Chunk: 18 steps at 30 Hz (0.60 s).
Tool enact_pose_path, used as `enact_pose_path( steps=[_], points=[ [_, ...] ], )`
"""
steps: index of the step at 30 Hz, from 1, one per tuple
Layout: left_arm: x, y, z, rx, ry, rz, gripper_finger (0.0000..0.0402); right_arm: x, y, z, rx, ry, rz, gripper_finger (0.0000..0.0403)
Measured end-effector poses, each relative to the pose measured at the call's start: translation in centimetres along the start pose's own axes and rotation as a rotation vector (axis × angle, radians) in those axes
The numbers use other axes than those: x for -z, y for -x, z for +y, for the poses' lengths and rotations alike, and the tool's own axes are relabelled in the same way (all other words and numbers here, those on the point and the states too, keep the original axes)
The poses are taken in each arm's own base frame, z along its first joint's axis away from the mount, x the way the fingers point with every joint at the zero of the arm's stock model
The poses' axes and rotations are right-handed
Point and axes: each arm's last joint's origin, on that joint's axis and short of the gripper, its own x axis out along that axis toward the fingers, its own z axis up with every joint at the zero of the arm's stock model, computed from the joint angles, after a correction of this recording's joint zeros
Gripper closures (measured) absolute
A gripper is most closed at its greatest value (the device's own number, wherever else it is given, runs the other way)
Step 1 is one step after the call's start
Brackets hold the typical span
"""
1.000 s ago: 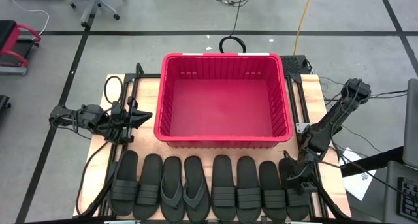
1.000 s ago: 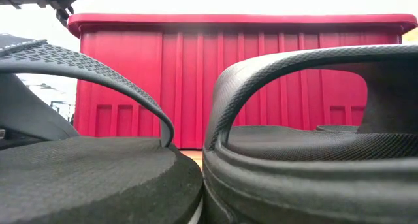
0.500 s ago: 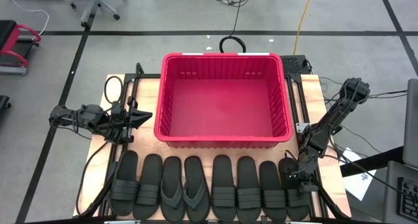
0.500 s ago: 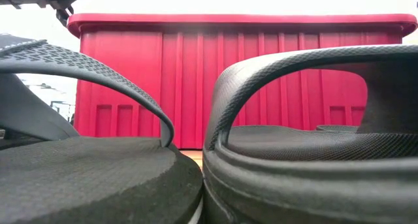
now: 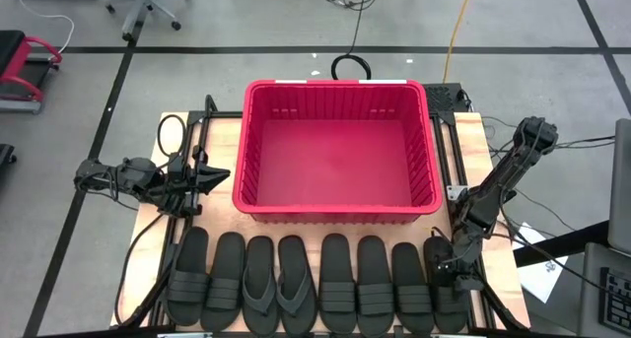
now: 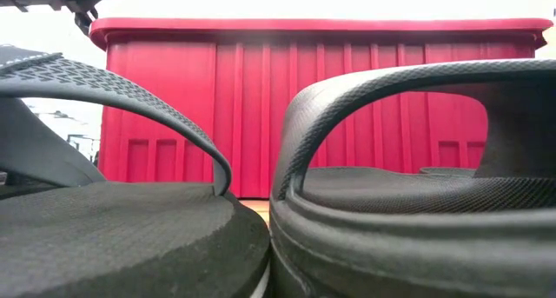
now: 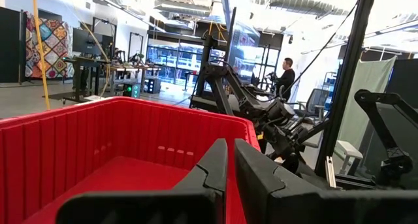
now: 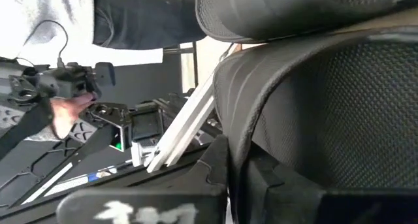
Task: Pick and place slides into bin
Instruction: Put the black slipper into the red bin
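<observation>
We saw eight slides (image 5: pixel 317 284) lined up just in front of the red bin (image 5: pixel 336 212). The right gripper (image 5: pixel 446 269), its fingers pressed together on the rightmost slide's (image 5: pixel 446 289) edge, sat at the row's end; the left gripper (image 5: pixel 207 175) waited beside the bin, fingers together.
</observation>
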Motion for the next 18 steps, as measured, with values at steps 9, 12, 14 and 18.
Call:
enact_pose_path(
  steps=[9, 12, 14, 18],
  points=[
    [0.0, 0.0, 0.0, 0.0, 0.0, 0.0, 0.0376, 0.1, 1.1, 1.4, 0.19, -0.058, -0.022, 0.04],
    [0.0, 0.0, 0.0, 0.0, 0.0, 0.0, 0.0376, -0.2, 1.3, 2.5, 0.174, 0.002, -0.061, 0.04],
    [0.0, 0.0, 0.0, 0.0, 0.0, 0.0, 0.0376, -0.4, 1.5, 3.5, 0.156, 0.046, -0.081, 0.04],
    [0.0, 0.0, 0.0, 0.0, 0.0, 0.0, 0.0376, -0.7, 2.1, 5.7, 0.104, 0.1, -0.108, 0.0401]
  ],
)
